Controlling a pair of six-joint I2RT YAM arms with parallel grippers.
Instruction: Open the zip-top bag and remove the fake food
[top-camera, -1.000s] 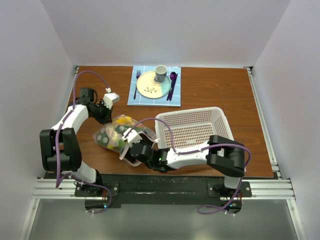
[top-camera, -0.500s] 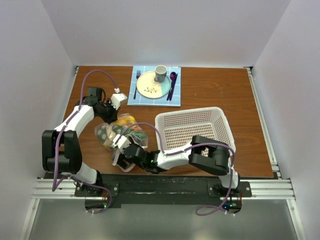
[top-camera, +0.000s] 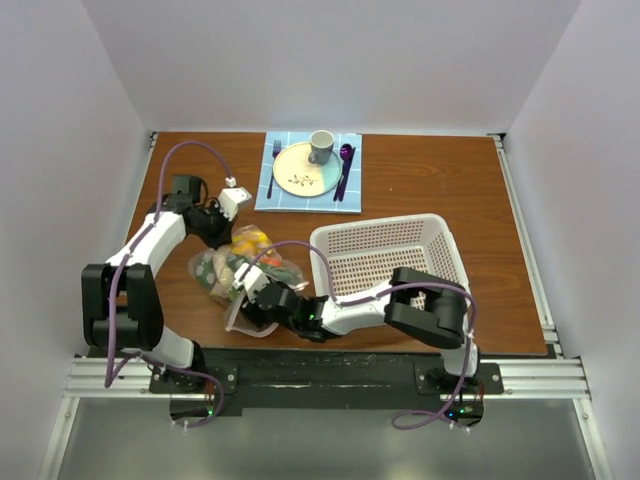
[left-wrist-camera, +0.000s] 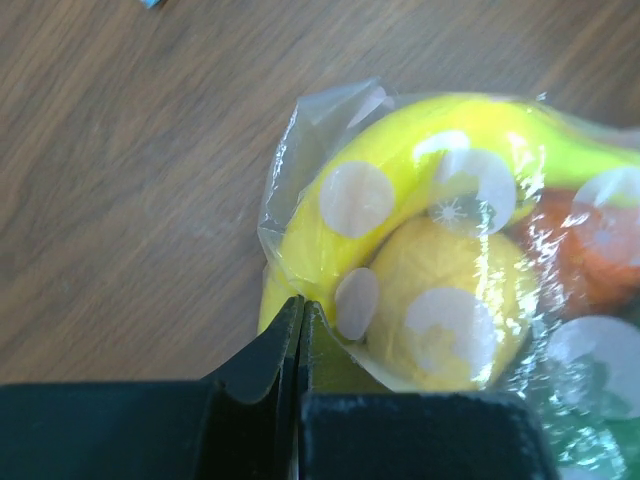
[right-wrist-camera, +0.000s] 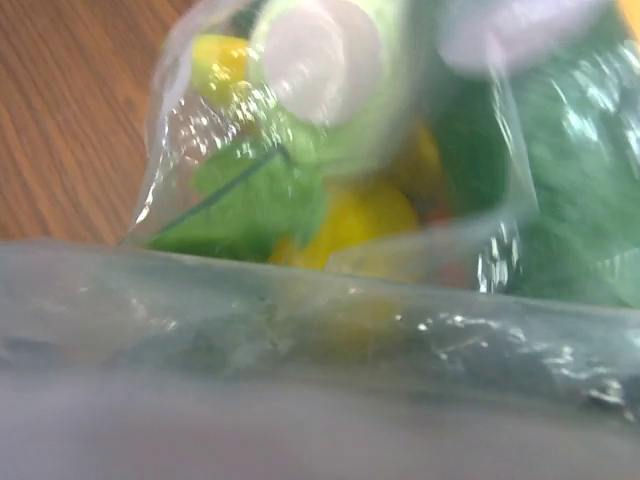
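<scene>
A clear dotted bag lies left of centre in the overhead view, on the brown counter just left of a white basket. The fake food is inside the open bag: a banana curves over a lemon.

The left claw is clenched at the bag's far end, seemingly pinching only thin film. The right claw meets the near edge. Its wrist view shows blurred plastic, fake food and some counter, but I cannot tell its grip.

Risks:
- The slick film may slip free.
- Pulling may drag the whole bag instead of opening it wider.
- Round fruit may spill toward the near edge.
</scene>
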